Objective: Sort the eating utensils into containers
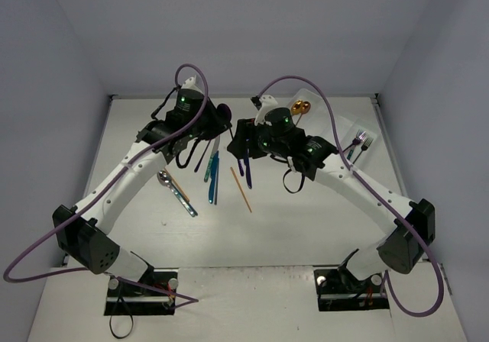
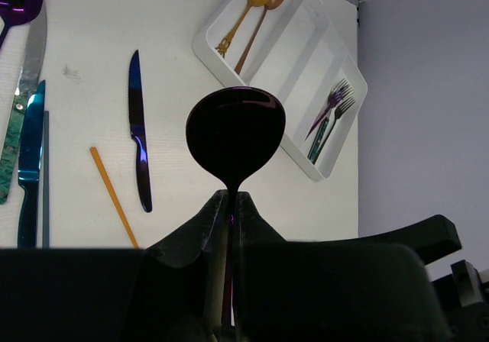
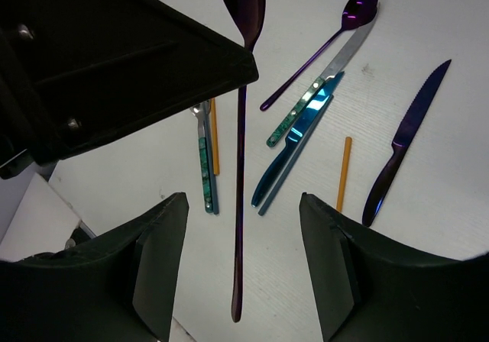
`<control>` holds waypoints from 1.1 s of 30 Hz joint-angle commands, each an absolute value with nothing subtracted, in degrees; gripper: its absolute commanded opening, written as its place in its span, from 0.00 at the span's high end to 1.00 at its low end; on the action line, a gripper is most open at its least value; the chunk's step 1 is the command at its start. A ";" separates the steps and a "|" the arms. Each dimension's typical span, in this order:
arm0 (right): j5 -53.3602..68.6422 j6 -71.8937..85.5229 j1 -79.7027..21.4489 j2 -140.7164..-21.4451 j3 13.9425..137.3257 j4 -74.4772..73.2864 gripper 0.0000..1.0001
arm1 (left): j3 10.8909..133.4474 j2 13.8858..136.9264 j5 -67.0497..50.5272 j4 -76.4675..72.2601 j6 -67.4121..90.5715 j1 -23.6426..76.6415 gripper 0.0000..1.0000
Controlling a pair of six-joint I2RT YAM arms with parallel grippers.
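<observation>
Though slim-stemmed, purple spoon (image 2: 235, 132) gleams.

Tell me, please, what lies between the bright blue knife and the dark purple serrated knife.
An orange chopstick lies there, clear of the purple knife; a thin bluish stick hugs the blue knife. The right wrist view shows this.

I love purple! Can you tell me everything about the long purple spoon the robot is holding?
The spoon is shiny and metal-looking. It is deep purple, nearly black where its rounded bowl reflects, with a very long, thin, straight handle. The left gripper is shut on the neck just below the bowl, holding it clear of the table. The free handle runs between the open fingers of the right gripper, which do not seem to touch it. Nothing else touches it.
</observation>
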State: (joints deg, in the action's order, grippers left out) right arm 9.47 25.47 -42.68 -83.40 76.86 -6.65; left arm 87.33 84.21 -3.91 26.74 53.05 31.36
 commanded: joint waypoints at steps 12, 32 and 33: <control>5.63 24.35 -43.33 -84.83 79.72 -2.91 0.79 | 88.42 82.08 -3.43 22.50 54.31 33.31 1.00; 2.14 24.55 -40.12 -85.27 79.15 -3.04 1.00 | 88.38 79.13 5.73 28.00 45.24 33.26 0.23; 1.72 25.30 -38.84 -85.44 78.92 -3.05 1.00 | 88.34 78.44 7.74 29.11 43.17 33.22 0.21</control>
